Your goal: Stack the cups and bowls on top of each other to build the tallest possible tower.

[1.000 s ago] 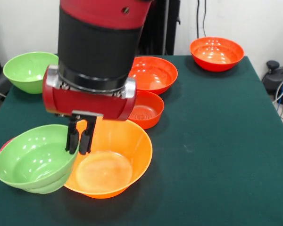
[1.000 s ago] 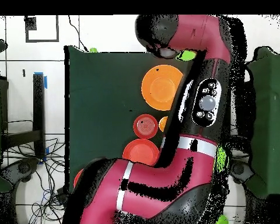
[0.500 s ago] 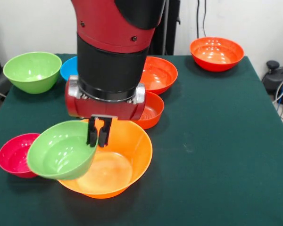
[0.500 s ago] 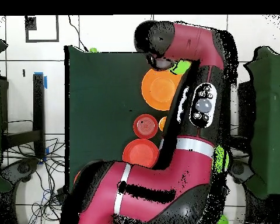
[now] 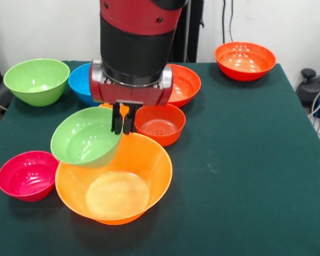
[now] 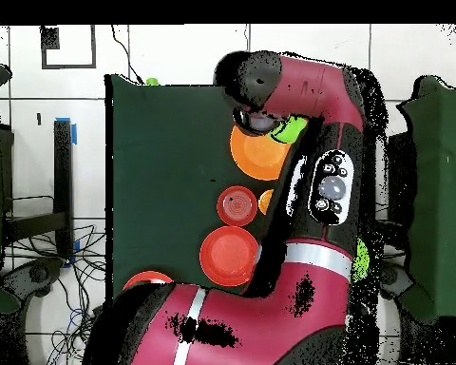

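Note:
My gripper (image 5: 122,126) is shut on the rim of the small green bowl (image 5: 84,138). It holds the bowl tilted in the air, above the far left rim of the largest orange bowl (image 5: 116,184), which stands empty on the table. In the overhead view the green bowl (image 6: 292,129) peeks out beside the arm, over the edge of the orange bowl (image 6: 255,158). The small red-orange bowl (image 5: 161,125) sits just behind the orange one. A small orange thing, perhaps the orange cup (image 6: 266,201), shows half hidden by the arm. The green cup is out of view.
A pink bowl (image 5: 25,175) sits left of the orange bowl. A larger green bowl (image 5: 36,80) and a blue bowl (image 5: 81,81) stand at the far left. Red-orange bowls stand behind the arm (image 5: 178,84) and at the far right corner (image 5: 244,60).
My gripper has carried the green bowl right and toward the far side, from beside the orange bowl to above its rim. The pink bowl is uncovered.

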`<state>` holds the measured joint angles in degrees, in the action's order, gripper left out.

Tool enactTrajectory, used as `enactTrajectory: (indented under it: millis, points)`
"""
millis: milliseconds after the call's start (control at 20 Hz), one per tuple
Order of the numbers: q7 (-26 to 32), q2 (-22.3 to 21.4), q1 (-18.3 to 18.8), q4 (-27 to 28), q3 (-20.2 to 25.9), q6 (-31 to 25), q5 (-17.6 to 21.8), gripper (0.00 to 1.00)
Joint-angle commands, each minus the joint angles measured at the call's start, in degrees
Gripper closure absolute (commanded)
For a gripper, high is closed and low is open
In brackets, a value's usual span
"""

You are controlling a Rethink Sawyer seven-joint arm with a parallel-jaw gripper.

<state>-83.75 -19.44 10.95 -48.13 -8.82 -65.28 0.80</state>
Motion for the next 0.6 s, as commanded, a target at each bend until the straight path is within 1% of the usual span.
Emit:
enactTrajectory:
  millis: [50, 600]
  points:
    - [6.39, -2.01, -0.18, -11.75, 7.75, 7.48, 2.29, 1.00]
    - [3.81, 1.06, -0.43, -12.13, 9.30, 13.50, 2.59, 1.00]
